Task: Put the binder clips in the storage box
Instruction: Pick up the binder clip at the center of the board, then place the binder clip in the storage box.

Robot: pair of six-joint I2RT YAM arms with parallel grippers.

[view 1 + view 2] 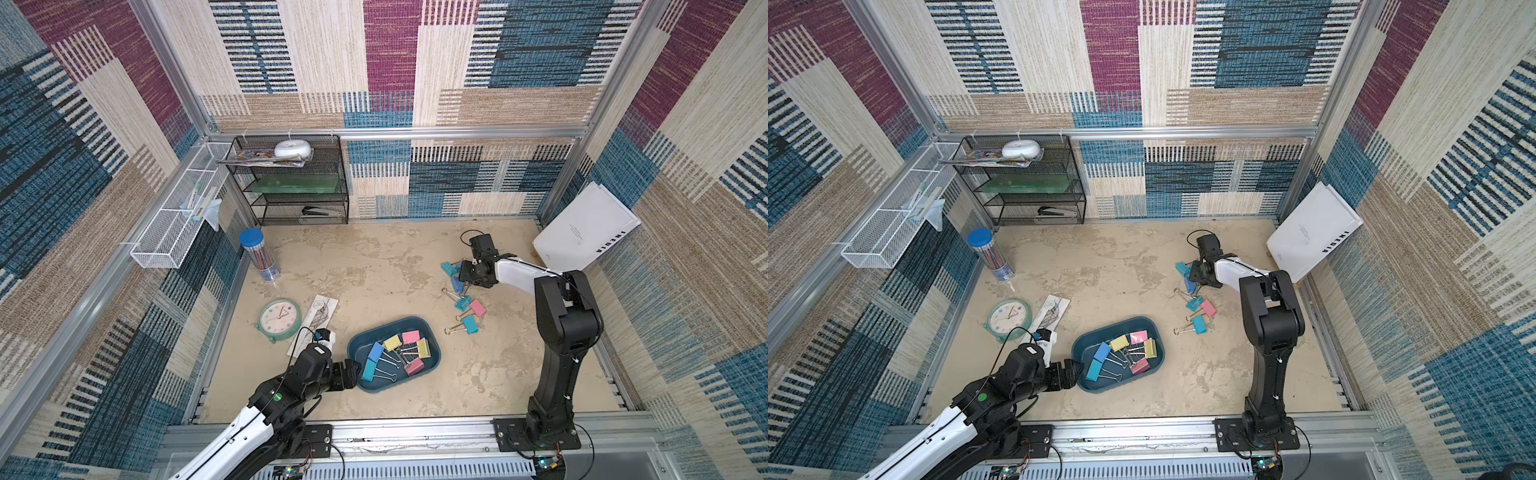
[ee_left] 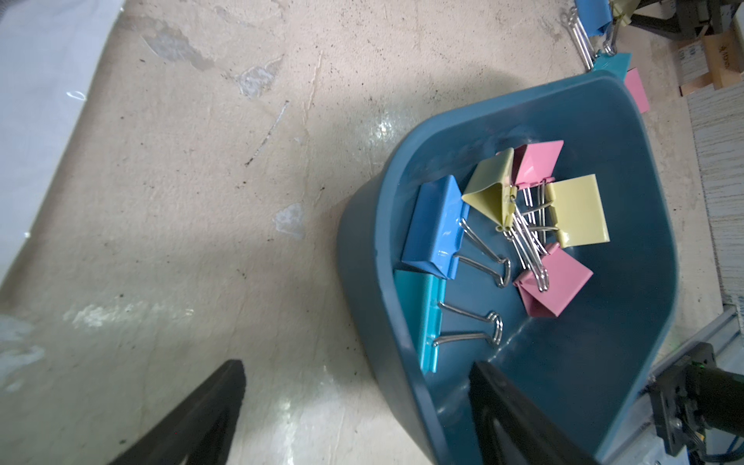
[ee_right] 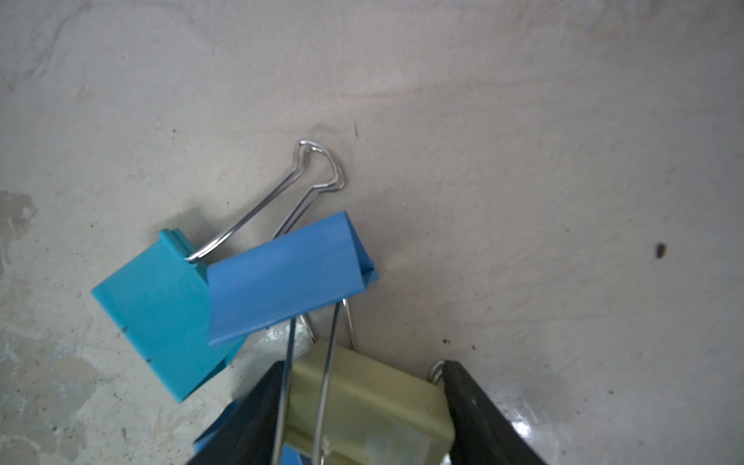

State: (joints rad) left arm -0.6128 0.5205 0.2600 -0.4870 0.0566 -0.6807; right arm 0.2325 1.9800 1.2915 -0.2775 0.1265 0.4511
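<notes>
The dark teal storage box sits near the front middle and holds several binder clips, among them a blue one and a pink one. My left gripper is open at the box's left corner, one finger inside and one outside the rim. Further right, loose clips lie on the table, including a teal one and a pink one. My right gripper is down among them, closing on a yellow clip, next to a blue clip and a teal clip.
A round green clock and a long card lie left of the box. A pencil tube stands at back left by the black mesh rack and the white wire basket. A white book leans at the right wall.
</notes>
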